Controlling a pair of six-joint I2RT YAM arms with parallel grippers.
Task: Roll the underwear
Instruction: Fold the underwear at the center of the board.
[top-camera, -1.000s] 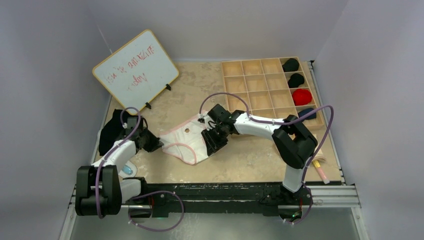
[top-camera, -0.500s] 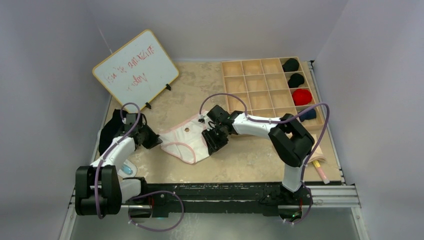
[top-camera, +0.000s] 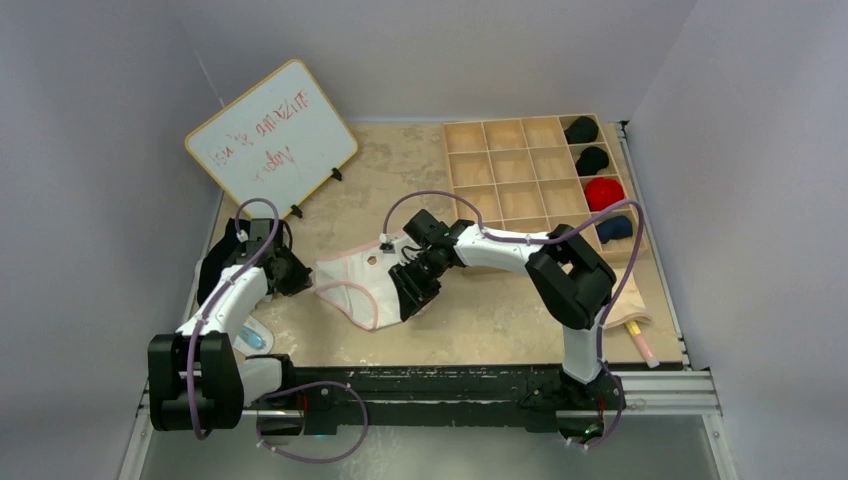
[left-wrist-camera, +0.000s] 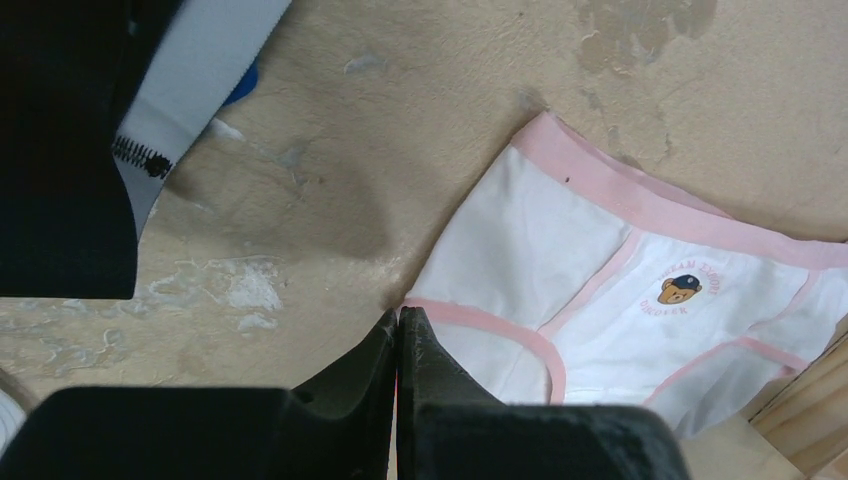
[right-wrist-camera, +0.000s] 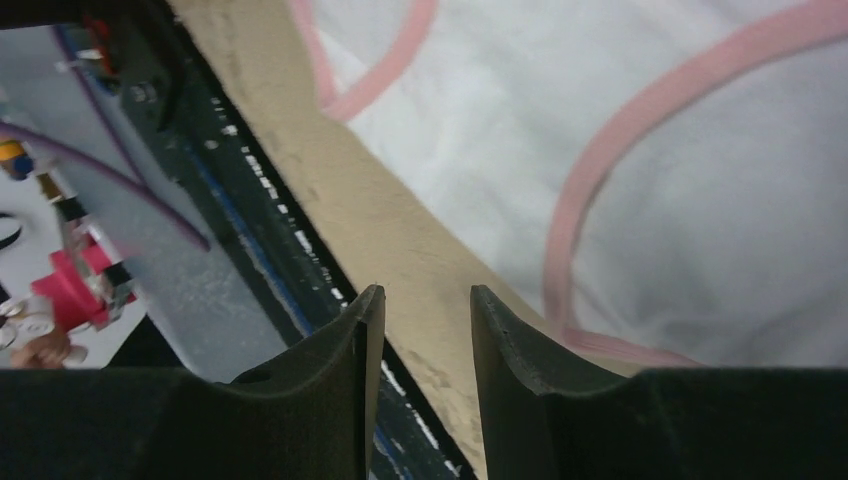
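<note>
The left arm (top-camera: 228, 298) is built of smooth white plastic shells set between chunky black joint housings. The right arm (top-camera: 505, 248) is made the same way, with a large boxy black motor block (top-camera: 568, 285) partway along it and a white upright link (top-camera: 578, 350) beneath that. A thin purple cable (top-camera: 193, 350) runs in loops along the left arm, and a second purple cable (top-camera: 630, 265) arcs along the right one. The left gripper (left-wrist-camera: 397, 318) has matte black wedge-shaped fingers (left-wrist-camera: 345, 400) with flat inner faces. The right gripper (right-wrist-camera: 425, 300) has fingers (right-wrist-camera: 320, 385) of the same dark matte plastic, rounded at the tips.
</note>
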